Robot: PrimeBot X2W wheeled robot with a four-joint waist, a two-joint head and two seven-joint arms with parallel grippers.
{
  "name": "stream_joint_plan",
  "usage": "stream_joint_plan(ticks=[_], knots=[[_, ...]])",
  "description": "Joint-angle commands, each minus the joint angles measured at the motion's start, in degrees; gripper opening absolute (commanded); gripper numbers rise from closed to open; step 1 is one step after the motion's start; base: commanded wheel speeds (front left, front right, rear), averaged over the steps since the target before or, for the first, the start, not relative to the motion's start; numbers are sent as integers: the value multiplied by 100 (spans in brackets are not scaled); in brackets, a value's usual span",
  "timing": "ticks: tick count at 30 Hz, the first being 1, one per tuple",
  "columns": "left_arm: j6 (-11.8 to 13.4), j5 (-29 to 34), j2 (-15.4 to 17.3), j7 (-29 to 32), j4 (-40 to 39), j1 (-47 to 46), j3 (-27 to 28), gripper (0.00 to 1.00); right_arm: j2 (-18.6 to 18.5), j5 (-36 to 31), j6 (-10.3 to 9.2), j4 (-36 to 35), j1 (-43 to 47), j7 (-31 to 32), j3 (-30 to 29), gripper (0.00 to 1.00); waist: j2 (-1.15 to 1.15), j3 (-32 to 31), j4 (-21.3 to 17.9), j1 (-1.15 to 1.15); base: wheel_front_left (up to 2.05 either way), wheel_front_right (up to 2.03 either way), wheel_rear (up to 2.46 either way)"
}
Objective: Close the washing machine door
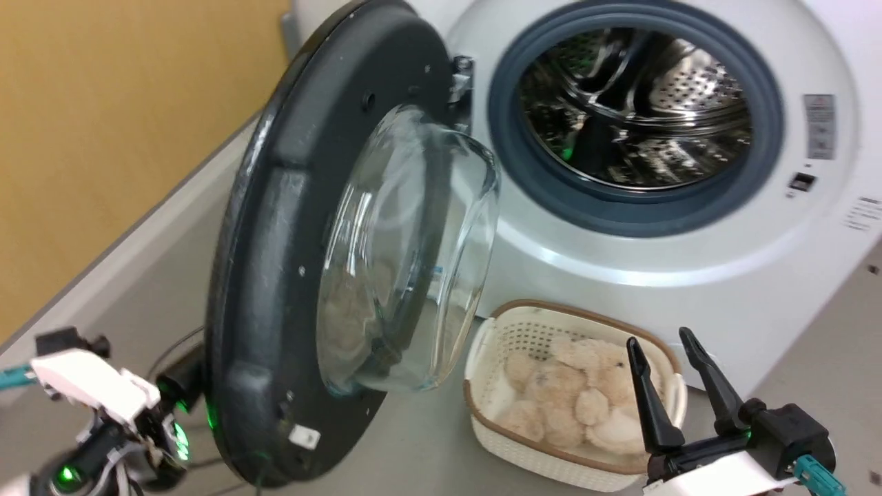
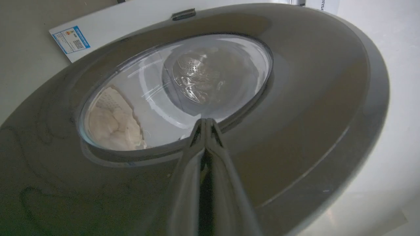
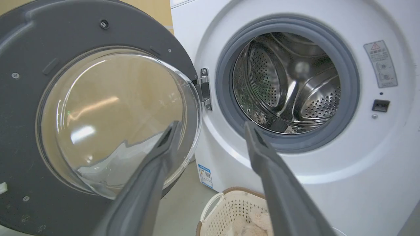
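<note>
The door point(image 1: 272, 241) stands open, swung out on its metal hinge point(image 1: 460, 77) at the left of the washer point(image 1: 689, 289) and angled away from the front. Its broad round rim is black. The clear glass bowl point(image 1: 413, 255) bulges from the middle toward the machine, and the rim's lower edge hangs near the floor. The steel drum point(image 1: 641, 110) and grey gasket point(image 1: 513, 165) are uncovered.

The left gripper point(image 2: 205, 122) is behind the door, fingers pressed together. Its tips are at the glossy outer face just below the window, possibly touching, though glare makes that hard to judge. The right gripper point(image 1: 658, 337) is spread wide and holds nothing, in front of the basket point(image 1: 482, 358) of plush toys point(image 1: 572, 393).
</note>
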Motion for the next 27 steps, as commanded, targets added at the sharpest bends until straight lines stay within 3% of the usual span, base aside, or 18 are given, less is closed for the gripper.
stream_joint_plan(ticks=[1,10,20,27], knots=[[124,-188,-112,46,-298,294,-119,0,26,29,5,-41,76,-26,-23,100,0,-41,-261,0,0,0,0],[348,-897,-181,-432,-1046,1147,-1041,0,31,28,5,-76,188,-26,-186,100,0,-33,-891,0,0,0,0],[253,-1460,-183,-1244,-1334,1770,-2311,0,32,-33,5,-99,183,-26,-249,100,0,65,-1893,0,0,0,0],[36,-1865,-183,-2005,-1116,1690,-2902,0,32,-112,5,-198,108,-26,-205,100,0,313,-2699,0,0,0,0]])
